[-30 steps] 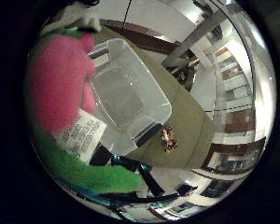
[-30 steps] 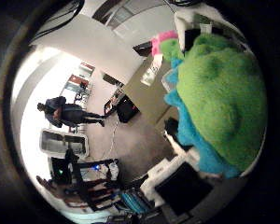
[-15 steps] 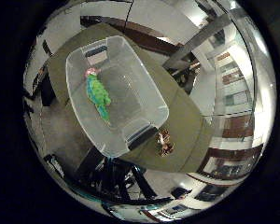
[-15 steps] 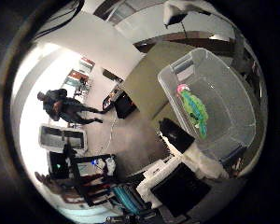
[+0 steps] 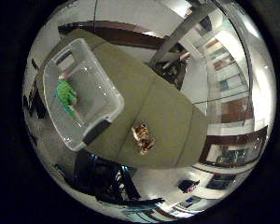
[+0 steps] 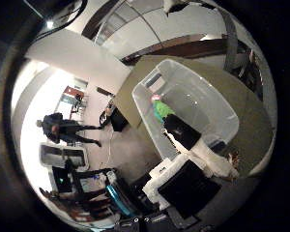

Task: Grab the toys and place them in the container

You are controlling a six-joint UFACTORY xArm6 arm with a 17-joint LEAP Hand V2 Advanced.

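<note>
On olive-green tabletop [image 5: 168, 112], I see clear plastic rectangular container [image 5: 107, 93] near one end. Green plush toy with pink head [image 5: 65, 94] lies on container floor, long axis along container's length, pink head toward far short wall. Small brown-and-white toy [image 5: 142, 136] sits on bare tabletop just beside container's near corner. Robot hand [image 6: 198, 154] well above container, fingers look straight, holding nothing.
</note>
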